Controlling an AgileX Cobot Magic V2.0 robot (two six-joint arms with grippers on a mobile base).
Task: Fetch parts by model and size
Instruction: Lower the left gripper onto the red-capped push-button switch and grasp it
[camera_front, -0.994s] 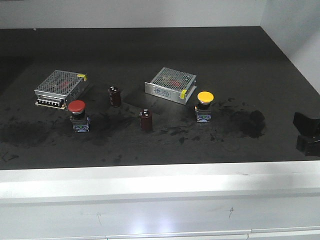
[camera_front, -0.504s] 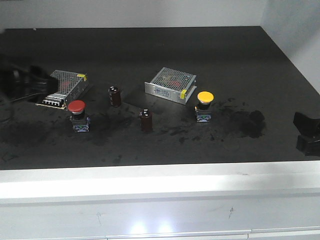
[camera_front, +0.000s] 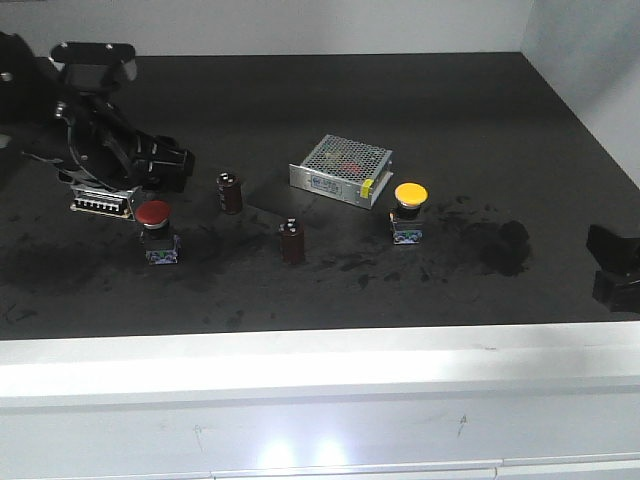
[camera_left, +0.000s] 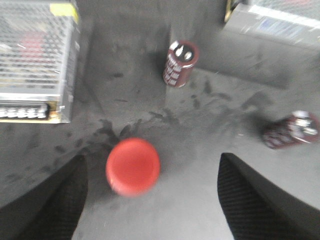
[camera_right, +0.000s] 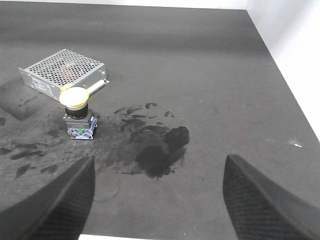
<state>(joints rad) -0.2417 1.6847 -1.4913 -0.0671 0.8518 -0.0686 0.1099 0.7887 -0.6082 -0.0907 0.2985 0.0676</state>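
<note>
The red-capped switch (camera_front: 153, 213) stands upright on the dark table at the left, on its black and blue base. My left gripper (camera_front: 165, 168) hovers just behind and above it, open. In the left wrist view the red cap (camera_left: 133, 166) lies between the spread fingers, nearer the left finger (camera_left: 55, 200), with no contact. The yellow-capped switch (camera_front: 410, 194) stands right of centre and is seen ahead-left in the right wrist view (camera_right: 75, 98). My right gripper (camera_front: 615, 268) is raised at the right edge, open and holding nothing (camera_right: 157, 200).
A silver mesh box (camera_front: 342, 168) lies behind the yellow switch; another (camera_front: 100, 200) is mostly hidden by my left arm. Two dark brown cylinders (camera_front: 230, 192) (camera_front: 292, 241) stand between the switches. A dark stain (camera_right: 160, 150) marks the table. A white ledge (camera_front: 320, 370) runs along the front.
My left arm has swept in from the left edge and now sits over the left mesh box, above the red switch. The right gripper and all the parts have stayed put.
</note>
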